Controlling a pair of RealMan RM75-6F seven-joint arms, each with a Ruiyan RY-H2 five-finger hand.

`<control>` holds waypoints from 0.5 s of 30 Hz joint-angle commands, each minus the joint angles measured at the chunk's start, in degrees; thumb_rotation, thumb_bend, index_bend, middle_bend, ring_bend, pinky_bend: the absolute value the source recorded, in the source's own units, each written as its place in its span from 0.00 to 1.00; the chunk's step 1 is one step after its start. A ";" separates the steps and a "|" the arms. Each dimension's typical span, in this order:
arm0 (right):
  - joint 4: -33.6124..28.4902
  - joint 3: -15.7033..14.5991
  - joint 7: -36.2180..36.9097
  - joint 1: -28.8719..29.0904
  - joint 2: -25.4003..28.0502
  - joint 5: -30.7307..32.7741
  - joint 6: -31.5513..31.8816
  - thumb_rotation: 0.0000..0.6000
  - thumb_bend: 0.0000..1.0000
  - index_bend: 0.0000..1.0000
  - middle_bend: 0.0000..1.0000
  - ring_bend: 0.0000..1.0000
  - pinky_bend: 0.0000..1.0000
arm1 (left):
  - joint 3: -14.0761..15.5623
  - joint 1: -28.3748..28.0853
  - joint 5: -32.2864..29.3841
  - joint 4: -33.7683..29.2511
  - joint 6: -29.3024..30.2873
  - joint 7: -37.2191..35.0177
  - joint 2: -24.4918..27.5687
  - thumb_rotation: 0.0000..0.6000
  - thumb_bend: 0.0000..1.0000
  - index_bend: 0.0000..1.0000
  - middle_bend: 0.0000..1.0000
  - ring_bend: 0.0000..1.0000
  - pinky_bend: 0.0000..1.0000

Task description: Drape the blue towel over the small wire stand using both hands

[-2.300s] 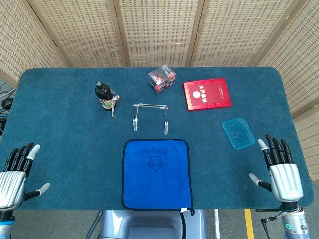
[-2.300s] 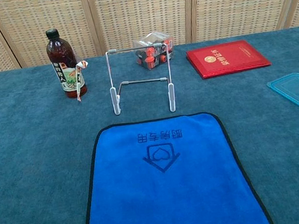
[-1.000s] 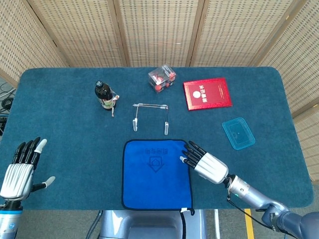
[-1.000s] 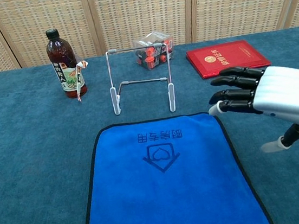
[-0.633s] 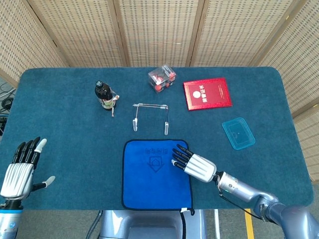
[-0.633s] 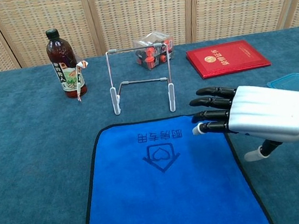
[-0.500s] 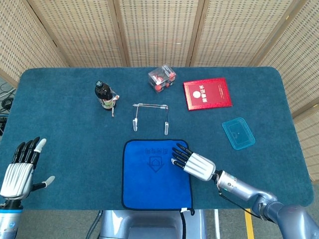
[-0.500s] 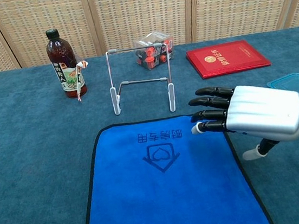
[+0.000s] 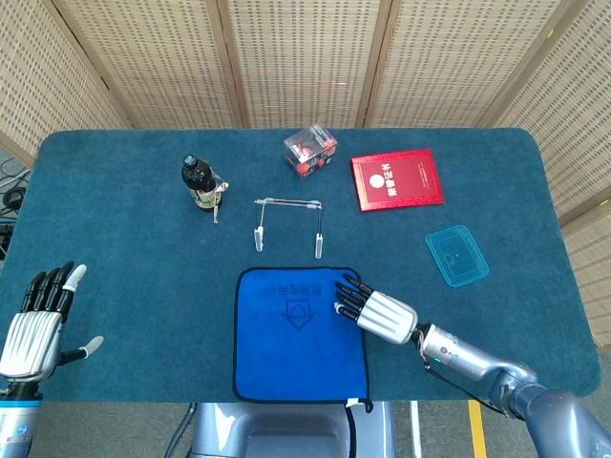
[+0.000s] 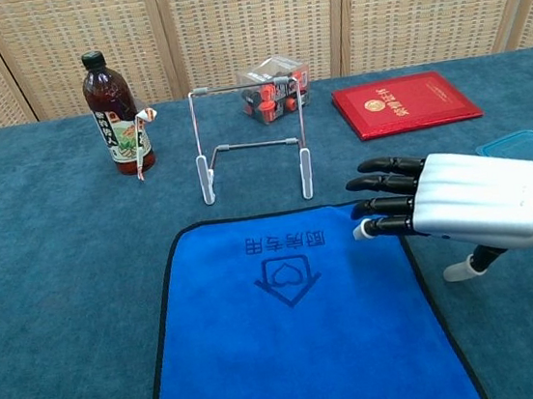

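Note:
The blue towel (image 9: 298,329) (image 10: 296,322) lies flat at the table's front edge, printed side up. Just beyond its far edge stands the small wire stand (image 9: 287,223) (image 10: 250,143), upright and bare. My right hand (image 9: 375,311) (image 10: 461,202) hovers palm down over the towel's far right corner, fingers extended and apart, holding nothing. Whether its fingertips touch the cloth I cannot tell. My left hand (image 9: 36,328) stays at the front left of the table, far from the towel, fingers spread and empty; it does not show in the chest view.
A dark bottle (image 9: 199,183) (image 10: 118,113) stands left of the stand. A clear box of small items (image 9: 309,151) (image 10: 275,88) sits behind it. A red booklet (image 9: 396,178) (image 10: 405,103) and a teal lid (image 9: 455,255) (image 10: 532,161) lie to the right.
My right hand swung in from the front right to the towel's far right corner, then shifted slightly back to the right. The left hand barely moved.

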 commanded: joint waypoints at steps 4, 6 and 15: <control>0.43 -0.61 0.10 0.11 -0.76 0.21 0.13 1.00 0.00 0.21 0.21 0.06 0.07 | 0.11 0.02 0.02 0.03 0.02 -0.07 -0.02 1.00 0.00 0.00 0.00 0.00 0.00; 0.42 -0.85 0.12 0.25 -1.13 0.19 0.21 1.00 0.00 0.21 0.21 0.06 0.07 | 0.11 0.02 -0.02 0.02 0.02 -0.08 -0.01 1.00 0.00 0.00 0.00 0.00 0.00; -0.17 -1.17 -0.14 0.89 -2.66 0.66 0.18 1.00 0.00 0.21 0.21 0.06 0.07 | 0.15 0.12 -0.10 0.12 0.22 -0.31 0.06 1.00 0.00 0.00 0.00 0.00 0.00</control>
